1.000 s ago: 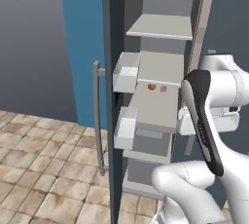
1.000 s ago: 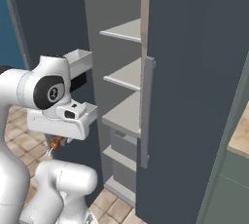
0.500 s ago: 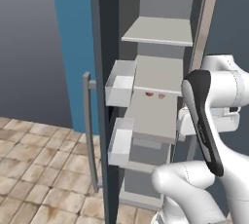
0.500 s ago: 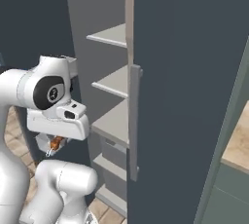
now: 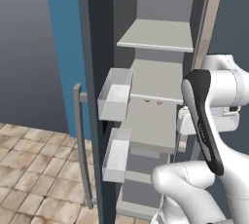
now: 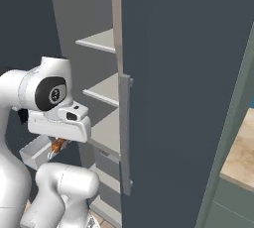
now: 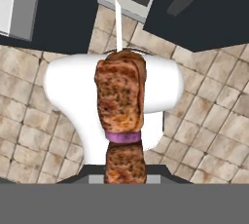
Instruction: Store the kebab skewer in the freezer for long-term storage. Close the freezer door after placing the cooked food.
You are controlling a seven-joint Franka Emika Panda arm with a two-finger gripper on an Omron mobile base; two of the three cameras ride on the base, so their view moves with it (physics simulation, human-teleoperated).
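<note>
Freezer (image 5: 160, 77) standing wide open ahead, tall and narrow, light grey shelves stacked one above another and bare but for two small reddish-brown items on one. Freezer door (image 5: 95, 47) swung out to the left, long vertical bar handle (image 5: 80, 145) on its outer face, whitish inner bins (image 5: 115, 94) hanging off the inside. Neighbouring plain dark door (image 6: 183, 98) looming large in the right base view, with its own grey handle. Tiled floor (image 7: 209, 101) below, seen from the hand camera. Kebab skewer (image 7: 121, 121) still off the shelves: pinched in the gripper (image 6: 55, 148), browned meat chunks and a thin purple slice threaded on it, pale stick tip pointing up toward the fridge base in the hand view. Same skewer peeking out orange-brown under the hand in the right base view, held low and in front of the open compartment, well short of any shelf. Jaws clamped tight on the food, no slack showing. So: door opened, food in hand, approach under way by the look of it. Left to do: lift and carry the skewer in onto a shelf, release, pull clear, then swing the door shut.
</note>
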